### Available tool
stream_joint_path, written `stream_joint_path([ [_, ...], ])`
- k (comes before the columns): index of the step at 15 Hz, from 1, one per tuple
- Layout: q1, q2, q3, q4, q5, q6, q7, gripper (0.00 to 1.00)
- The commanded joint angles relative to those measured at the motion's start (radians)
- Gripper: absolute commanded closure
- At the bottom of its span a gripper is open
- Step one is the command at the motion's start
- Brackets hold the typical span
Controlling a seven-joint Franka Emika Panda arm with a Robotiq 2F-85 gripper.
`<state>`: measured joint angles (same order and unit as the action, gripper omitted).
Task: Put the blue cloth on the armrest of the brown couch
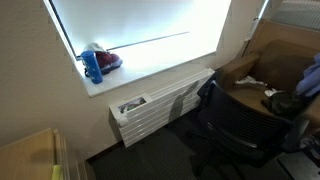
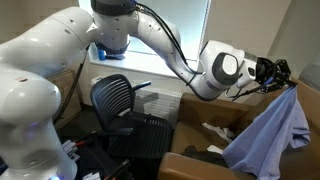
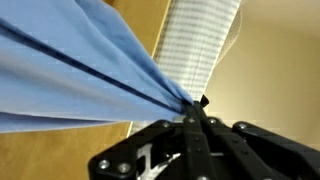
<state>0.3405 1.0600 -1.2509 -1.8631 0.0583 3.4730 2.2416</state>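
Note:
The blue cloth (image 2: 270,135) hangs from my gripper (image 2: 280,76), which is shut on its top corner and holds it in the air above the brown couch (image 2: 205,162). In the wrist view the cloth (image 3: 80,70) spreads up and left from the closed fingertips (image 3: 197,108). In an exterior view only a bit of blue cloth (image 1: 308,82) shows at the right edge over the brown couch (image 1: 285,50). The couch's armrest (image 2: 195,158) lies below and to the left of the hanging cloth.
A black office chair (image 2: 125,105) stands beside the couch, also seen in an exterior view (image 1: 235,125). A white radiator (image 1: 160,100) sits under the window sill, with a blue bottle (image 1: 92,66) and a red object on it. Dark items lie on the couch seat (image 2: 215,130).

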Motion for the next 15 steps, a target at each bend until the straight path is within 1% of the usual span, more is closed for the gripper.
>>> stream_joint_path([
  [1, -0.012, -0.221, 0.056, -0.105, -0.126, -0.002, -0.12, 1.0],
  [3, -0.03, -0.324, 0.093, -0.138, -0.223, -0.015, -0.146, 1.0],
  [4, -0.066, -0.371, 0.145, -0.118, -0.307, -0.016, -0.128, 1.0],
  [5, -0.087, -0.422, 0.183, -0.125, -0.347, -0.016, -0.15, 1.0],
  [6, -0.117, -0.446, 0.237, -0.122, -0.385, -0.016, -0.149, 1.0],
  [7, -0.168, -0.457, 0.312, -0.102, -0.417, -0.016, -0.145, 1.0],
  [9, -0.245, -0.502, 0.456, -0.121, -0.48, -0.018, -0.144, 1.0],
  [10, -0.29, -0.503, 0.532, -0.12, -0.529, -0.019, -0.118, 1.0],
  [12, -0.391, -0.515, 0.678, -0.178, -0.611, -0.02, -0.135, 1.0],
  [13, -0.436, -0.511, 0.761, -0.254, -0.482, 0.001, -0.307, 1.0],
  [14, -0.461, -0.485, 0.782, -0.286, -0.465, -0.007, -0.345, 1.0],
  [15, -0.475, -0.471, 0.795, -0.314, -0.419, -0.032, -0.422, 1.0],
])
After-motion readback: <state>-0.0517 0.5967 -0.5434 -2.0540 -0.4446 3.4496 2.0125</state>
